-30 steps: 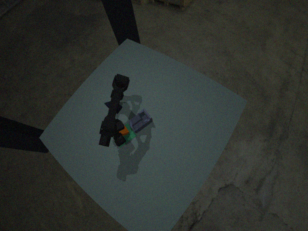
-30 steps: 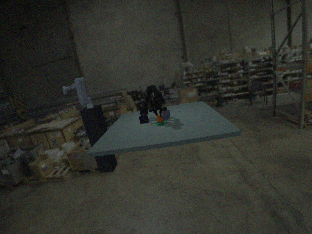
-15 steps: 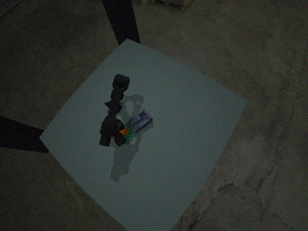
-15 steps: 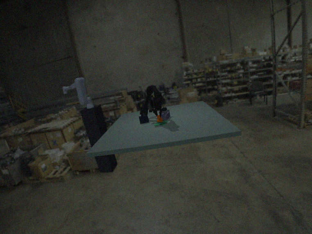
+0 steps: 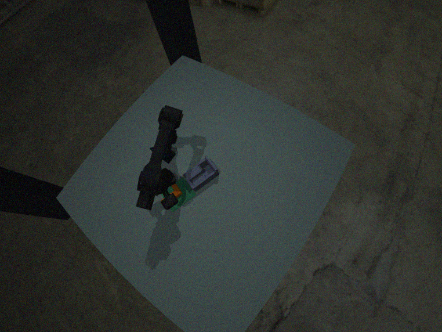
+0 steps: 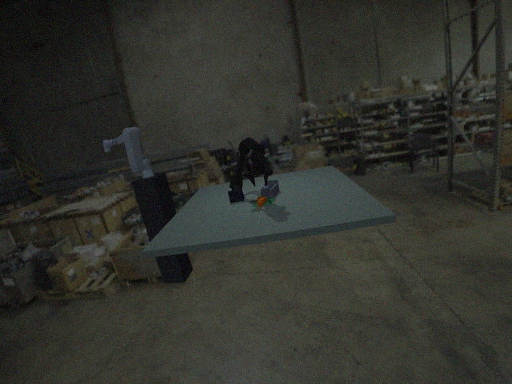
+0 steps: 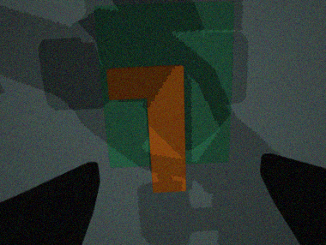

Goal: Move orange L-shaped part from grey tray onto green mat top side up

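The orange L-shaped part (image 5: 176, 190) (image 6: 261, 201) (image 7: 167, 128) lies on the green mat (image 5: 188, 194) (image 7: 126, 141). In the wrist view it looks flat, with its L-shaped end on the mat and its straight end reaching past the mat's near edge. Its exact tilt is hard to tell in the exterior view. My gripper (image 6: 260, 184) (image 7: 180, 168) is open, its fingers well apart on either side of the straight end and touching nothing. The grey tray (image 5: 206, 181) (image 6: 271, 190) stands beside the mat, its pocket empty. The arm hides part of the mat in the top view.
The light blue-green table (image 5: 267, 214) (image 6: 330, 202) carries the tray and mat. The arm's dark blue base block (image 6: 236, 196) stands on it, left of the mat in the exterior view. A pale second arm (image 6: 133, 150) stands on a dark pedestal beyond the table's left side.
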{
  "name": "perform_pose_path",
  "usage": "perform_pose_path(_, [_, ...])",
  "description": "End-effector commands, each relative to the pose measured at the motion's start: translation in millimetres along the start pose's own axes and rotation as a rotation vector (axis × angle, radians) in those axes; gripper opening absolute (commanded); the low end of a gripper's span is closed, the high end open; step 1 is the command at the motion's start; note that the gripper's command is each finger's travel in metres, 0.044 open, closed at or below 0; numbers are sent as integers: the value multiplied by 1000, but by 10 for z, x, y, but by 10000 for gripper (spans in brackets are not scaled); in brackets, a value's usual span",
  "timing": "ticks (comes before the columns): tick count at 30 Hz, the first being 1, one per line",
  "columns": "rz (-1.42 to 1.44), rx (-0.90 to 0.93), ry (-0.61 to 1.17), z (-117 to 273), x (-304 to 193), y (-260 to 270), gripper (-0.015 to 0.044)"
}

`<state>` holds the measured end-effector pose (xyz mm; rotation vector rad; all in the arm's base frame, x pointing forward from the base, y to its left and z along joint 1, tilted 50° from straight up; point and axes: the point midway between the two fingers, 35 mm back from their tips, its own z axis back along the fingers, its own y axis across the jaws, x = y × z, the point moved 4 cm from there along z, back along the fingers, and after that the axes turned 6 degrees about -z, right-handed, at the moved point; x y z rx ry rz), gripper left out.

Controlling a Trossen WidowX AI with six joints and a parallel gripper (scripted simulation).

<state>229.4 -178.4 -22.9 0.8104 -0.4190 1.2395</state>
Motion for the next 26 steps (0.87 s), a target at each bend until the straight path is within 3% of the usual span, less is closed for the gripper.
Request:
perform_pose_path(1, [1,-7,3,382,-7,34,400])
perform_pose_path(26, [-8,-12,0,345,-19,33,400])
